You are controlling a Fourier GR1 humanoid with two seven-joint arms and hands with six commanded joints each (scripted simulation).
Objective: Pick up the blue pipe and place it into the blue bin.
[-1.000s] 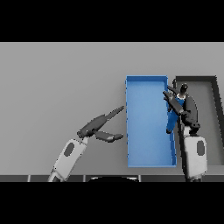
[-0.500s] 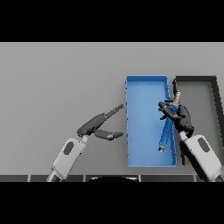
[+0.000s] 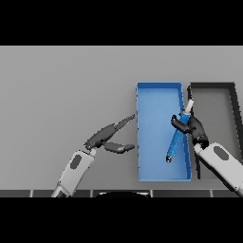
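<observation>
Right hand (image 3: 193,129) fingers pinch the unlabelled blue pipe (image 3: 176,137) over the blue bin (image 3: 159,173).

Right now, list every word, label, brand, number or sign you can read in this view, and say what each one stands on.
None: no readable text shows anywhere.
blue bin: plain walls, no label.
blue pipe: no marking.
dark bin: no marking.
grey table: bare surface, no print.
left hand and right hand: no lettering on them.
</observation>
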